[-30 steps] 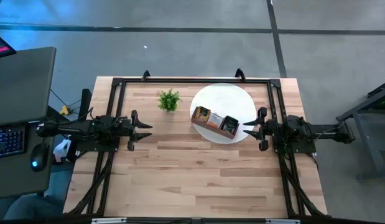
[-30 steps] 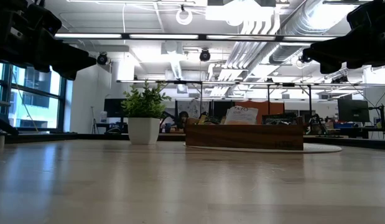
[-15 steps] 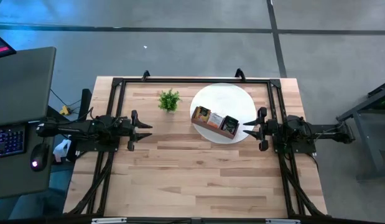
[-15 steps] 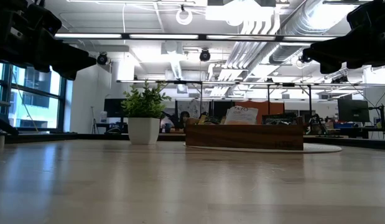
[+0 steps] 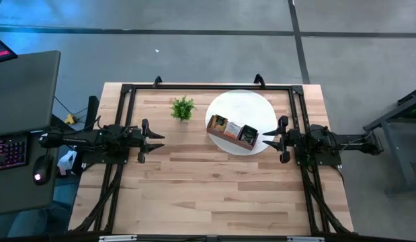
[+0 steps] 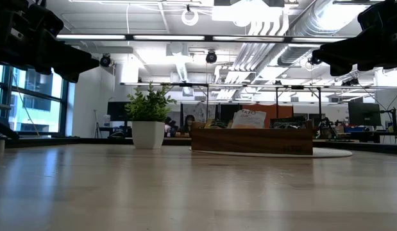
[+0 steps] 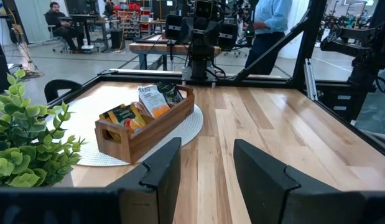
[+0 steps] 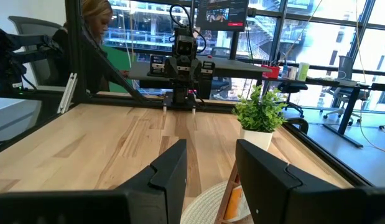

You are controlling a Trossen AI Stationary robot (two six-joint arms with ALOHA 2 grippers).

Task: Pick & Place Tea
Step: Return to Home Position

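Wooden tray (image 5: 232,134) sits on a round white mat (image 5: 242,106), on the far half of the table (image 5: 208,191), closer to the right arm's side. The tea bags (image 7: 153,101) are all inside the tray. They stand up on their edges and lean a bit, and their tops poke out over the rim. I see yellow-orange ones at one end and a white-and-orange one near the middle. The tray's long side runs slanted across the table, with one end pointing toward the small green plant (image 5: 183,108) and the other toward the right gripper (image 5: 265,140).

The plant stands just beside the mat, not touching it. A black frame (image 5: 208,87) runs along the table's edges, and the mat's far rim is close to it. A wide stretch of open wood lies between the arms and toward the near edge.

The left gripper (image 5: 158,142) waits at the left side, its fingers partly open and holding nothing. The right gripper is near the tray's end, fingers also partly open, with nothing in them.
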